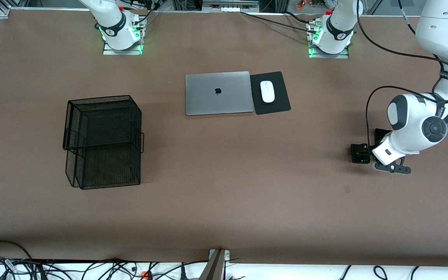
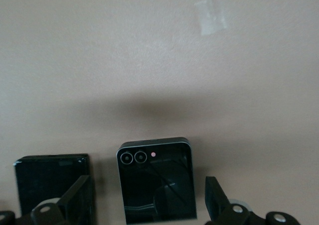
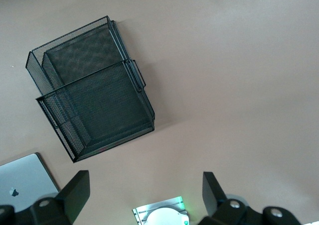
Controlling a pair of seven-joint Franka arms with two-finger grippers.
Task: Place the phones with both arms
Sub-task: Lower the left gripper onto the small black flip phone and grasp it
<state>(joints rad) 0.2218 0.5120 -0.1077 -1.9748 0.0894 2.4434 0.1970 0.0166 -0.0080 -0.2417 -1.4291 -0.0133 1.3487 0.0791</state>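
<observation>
My left gripper [image 2: 147,186] hangs open, low over the table at the left arm's end. Between its fingers lies a squarish phone [image 2: 155,182] with a pale rim, a dark glossy face and two round lenses; neither finger touches it. A black phone [image 2: 50,185] lies flat just outside one finger [image 2: 79,187]. In the front view the left arm's wrist [image 1: 416,124] partly covers the black phone, and the lensed phone shows beside it. My right gripper [image 3: 144,180] is open and empty, held high over the right arm's base [image 3: 162,216].
A black wire mesh basket [image 1: 103,140] stands toward the right arm's end of the table. A shut silver laptop [image 1: 217,93] and a white mouse [image 1: 267,91] on a black pad [image 1: 276,105] lie between the bases. A pale tape patch [image 2: 210,16] marks the table.
</observation>
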